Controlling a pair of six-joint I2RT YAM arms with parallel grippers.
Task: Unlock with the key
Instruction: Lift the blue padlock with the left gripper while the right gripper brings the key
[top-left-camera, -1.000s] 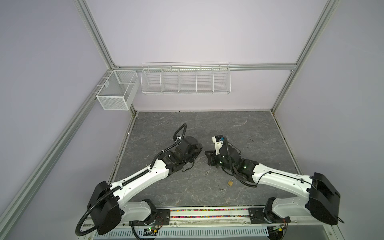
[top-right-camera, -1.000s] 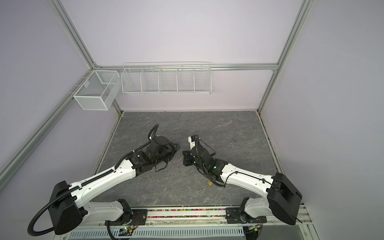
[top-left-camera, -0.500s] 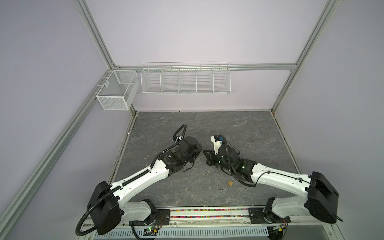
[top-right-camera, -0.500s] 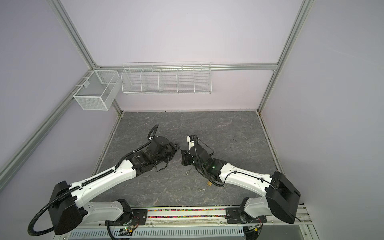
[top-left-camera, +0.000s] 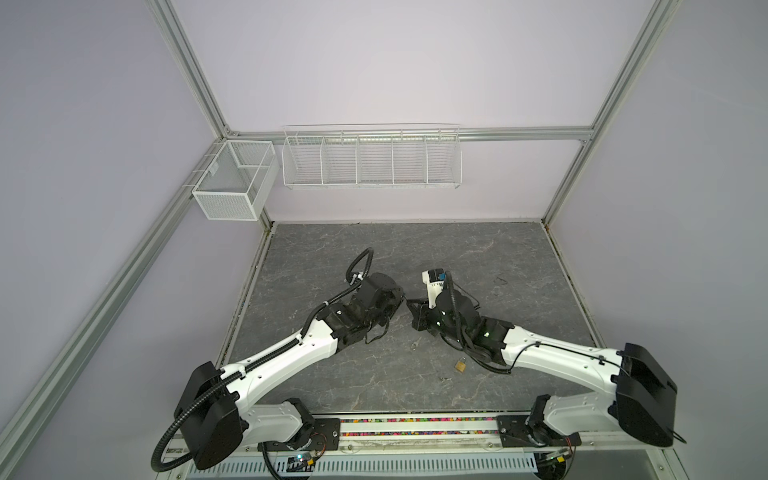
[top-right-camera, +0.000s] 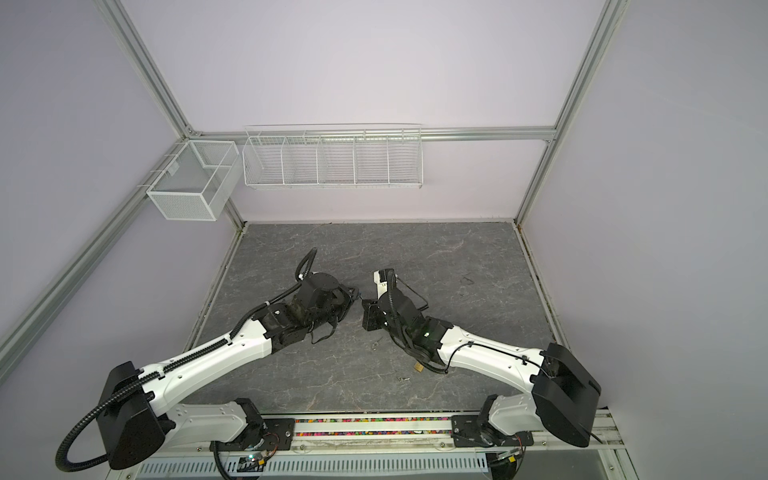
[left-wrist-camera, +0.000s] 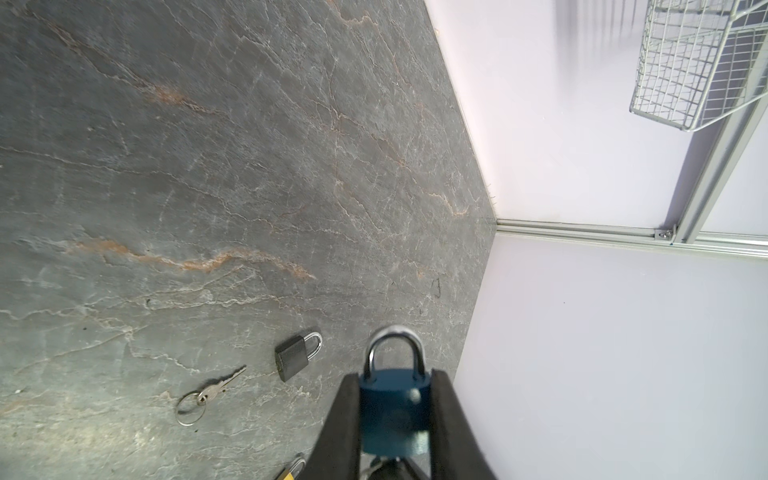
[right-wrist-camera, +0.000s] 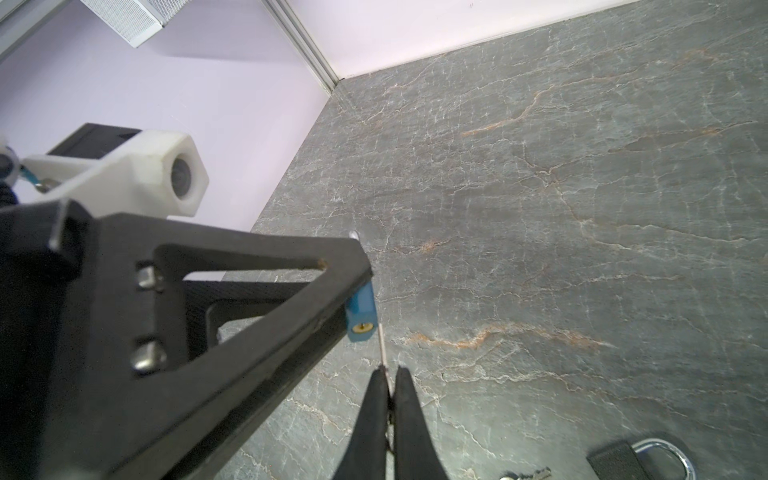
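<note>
**Key at the lock's face, not yet in the keyway**

Nearest the robot's base, a small brass padlock (top-left-camera: 460, 365) lies on the grey stone-patterned surface (top-left-camera: 374, 249) beside the right arm. A loose key on a wire ring (left-wrist-camera: 212, 388) and a dark grey padlock (left-wrist-camera: 296, 357) lie close by. Nothing grips any of them.

At mid-surface the two claws meet tip to tip. The left claw (left-wrist-camera: 395, 374) is closed on the body of the blue padlock (left-wrist-camera: 392, 411), with its steel shackle pointing away from the wrist and its keyhole end turned toward the other arm. The right claw (right-wrist-camera: 388, 372) is pinched fully shut on a thin silver key (right-wrist-camera: 381, 347). The blade reaches up to the lock's keyhole face, but its tip seems to sit just beside the brass keyway (right-wrist-camera: 362, 327) rather than in it.

The step in hand is therefore insertion. The next move calls for a slight sideways correction to line blade with slot, then a straight push and a twist while the left claw holds firm.

Farthest off, a long white wire basket (top-left-camera: 372, 158) hangs on the back wall and plays no part.
</note>
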